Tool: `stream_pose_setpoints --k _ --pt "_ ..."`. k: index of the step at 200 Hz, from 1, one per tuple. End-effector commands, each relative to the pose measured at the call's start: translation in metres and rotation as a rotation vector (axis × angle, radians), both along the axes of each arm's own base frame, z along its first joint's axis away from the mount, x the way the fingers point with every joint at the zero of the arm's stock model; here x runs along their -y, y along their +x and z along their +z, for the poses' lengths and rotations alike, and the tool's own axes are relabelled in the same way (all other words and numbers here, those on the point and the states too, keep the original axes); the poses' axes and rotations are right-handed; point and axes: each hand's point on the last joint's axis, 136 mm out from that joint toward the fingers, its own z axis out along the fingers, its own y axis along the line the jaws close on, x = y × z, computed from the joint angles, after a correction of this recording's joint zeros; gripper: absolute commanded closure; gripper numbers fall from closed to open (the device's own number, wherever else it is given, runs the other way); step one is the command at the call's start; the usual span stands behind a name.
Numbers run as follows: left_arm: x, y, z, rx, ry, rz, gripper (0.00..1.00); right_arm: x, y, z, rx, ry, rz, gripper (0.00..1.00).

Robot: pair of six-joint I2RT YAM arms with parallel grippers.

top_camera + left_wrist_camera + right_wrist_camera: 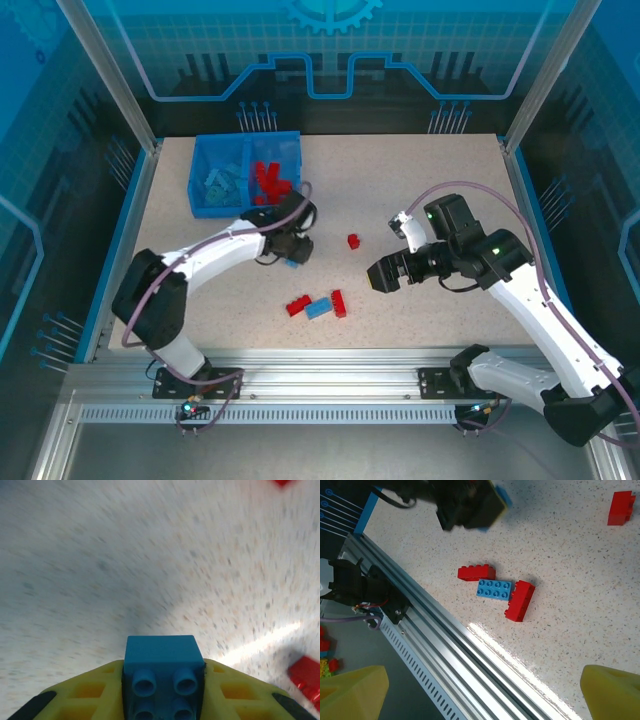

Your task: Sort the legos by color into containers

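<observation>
**Item 1. Left pincer** (pixel 291 250): clamped on a small light blue rectangular plastic brick (pixel 163 667). The yellow fingers (pixel 90 692) press its two side faces and its studs face the wrist camera. The brick's narrow width spans the gap, and its length appears to run back between the fingers. It is carried clear of the speckled tabletop (pixel 150 555).

**Item 2. Shallow blue rectangular plastic bin** (pixel 247 137): lies just beyond the left pincer, on the side away from the arm's base.
- Right compartment (pixel 272 176), holding red bricks, sits almost straight ahead of the pincer.
- Left compartment (pixel 218 185), holding light blue bricks, sits ahead and off to the pincer's left, past the central divider.

**Item 3. Right pincer** (pixel 383 275): fingers set wide apart, holding nothing, hanging above the tabletop. It is well apart from the bin.

**Item 4. Loose bricks on the tabletop.**
- A cluster of three lies below and ahead of the right pincer: a red brick (pixel 476 572), a light blue eight-stud brick (pixel 494 589) and a second red brick (pixel 520 600). The second red brick touches the blue one's end.
- A lone red brick (pixel 353 241) lies between the two pincers.

**Assessment.** The step in hand is delivery of the held blue brick. The left arm is the nearer to the bin. The move turns on crossing leftward over the divider, so that release falls in the blue-filled compartment and not the red one directly ahead.
</observation>
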Motion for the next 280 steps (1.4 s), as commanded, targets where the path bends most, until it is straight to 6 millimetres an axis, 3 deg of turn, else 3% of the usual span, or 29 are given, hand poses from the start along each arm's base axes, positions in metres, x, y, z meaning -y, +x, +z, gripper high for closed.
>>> stream_pose_setpoints --k 1,25,48,86,124,158,183,223,245,269,280 --pt "-0.033 0.046 0.062 0.209 -0.077 0.176 0.70 0.000 0.005 0.012 0.012 0.026 -0.026 0.00" --pt "-0.082 0.078 0.092 0.302 -0.091 0.311 0.70 0.002 0.005 0.014 0.015 0.027 -0.038 0.00" --pt "-0.131 0.111 0.109 0.362 -0.078 0.437 0.71 0.003 0.005 0.015 0.020 0.029 -0.054 0.00" --pt "-0.198 0.173 0.107 0.392 -0.080 0.647 0.70 0.003 0.004 0.020 0.016 0.045 -0.065 0.00" --pt "-0.231 0.223 0.082 0.308 -0.139 0.762 0.70 0.008 -0.001 0.029 0.019 0.047 -0.087 0.00" --pt "-0.230 0.244 0.053 0.209 -0.213 0.774 0.61 0.011 -0.004 0.032 0.031 0.062 -0.111 0.00" --pt "-0.229 0.245 0.055 0.213 -0.220 0.769 0.47 0.013 -0.002 0.030 0.027 0.054 -0.133 0.00" --pt "-0.219 0.224 0.103 0.286 -0.290 0.724 0.46 0.014 0.015 0.014 -0.003 0.005 -0.196 0.01" --pt "-0.200 0.192 0.149 0.353 -0.394 0.670 0.46 0.012 0.029 0.003 -0.002 -0.027 -0.232 0.01" --pt "-0.157 0.137 0.192 0.428 -0.490 0.522 0.44 0.008 0.051 -0.010 0.032 -0.084 -0.239 0.01" --pt "-0.129 0.108 0.203 0.442 -0.504 0.406 0.43 0.007 0.063 -0.019 0.047 -0.134 -0.241 0.00"
